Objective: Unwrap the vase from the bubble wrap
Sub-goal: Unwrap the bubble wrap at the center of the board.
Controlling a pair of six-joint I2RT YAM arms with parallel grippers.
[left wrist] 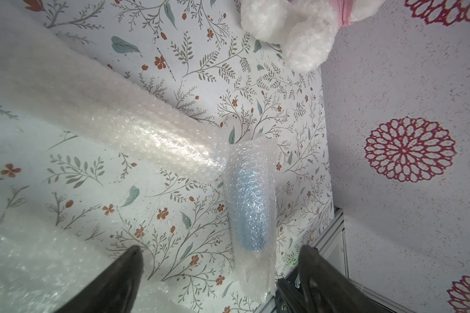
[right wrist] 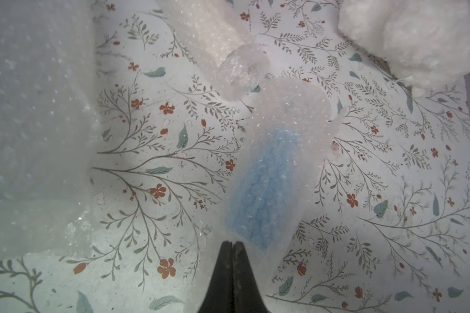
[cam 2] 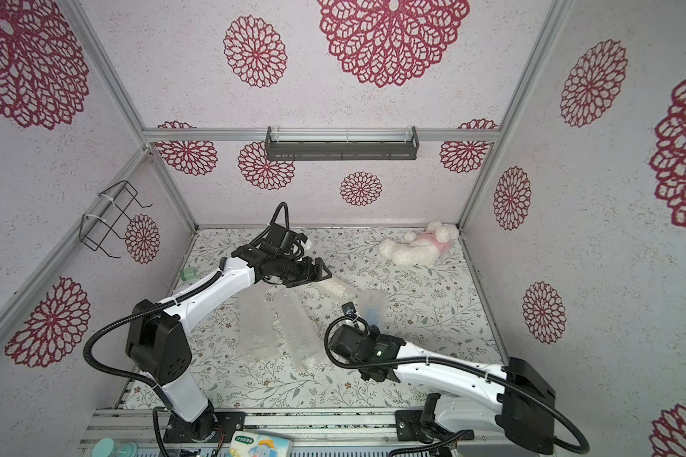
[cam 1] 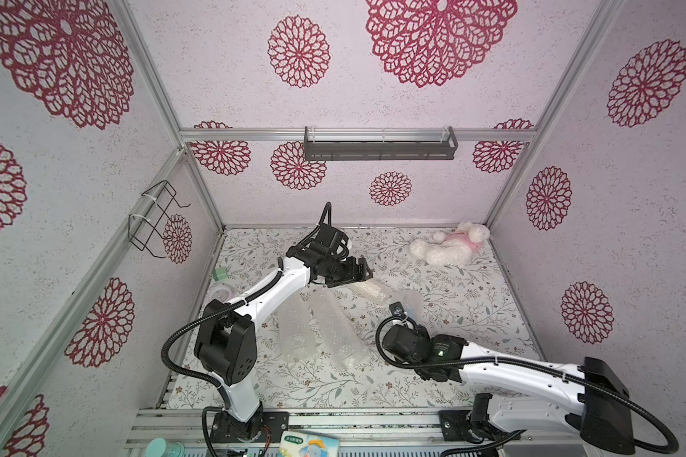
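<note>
The vase (right wrist: 266, 187) is pale blue and lies on the flowered table, still rolled inside clear bubble wrap (right wrist: 299, 113); both top views show it right of centre (cam 1: 410, 306) (cam 2: 372, 312). My right gripper (right wrist: 232, 243) is shut, its fingertips pressed together above the loose near end of that wrap (cam 1: 401, 312). My left gripper (left wrist: 221, 252) hangs open above the table behind the vase (left wrist: 248, 206), with nothing between its fingers (cam 1: 367, 271). A second bubble-wrap roll (left wrist: 136, 127) lies beside the bundle, touching its far end.
Loose bubble-wrap sheets (cam 1: 321, 332) cover the table's middle left. A white plush toy (cam 1: 448, 247) lies at the back right corner. A green block (cam 1: 219, 273) and a clear round thing (cam 1: 219, 294) sit by the left wall. A shelf (cam 1: 379, 144) and a wire rack (cam 1: 155, 219) hang on the walls.
</note>
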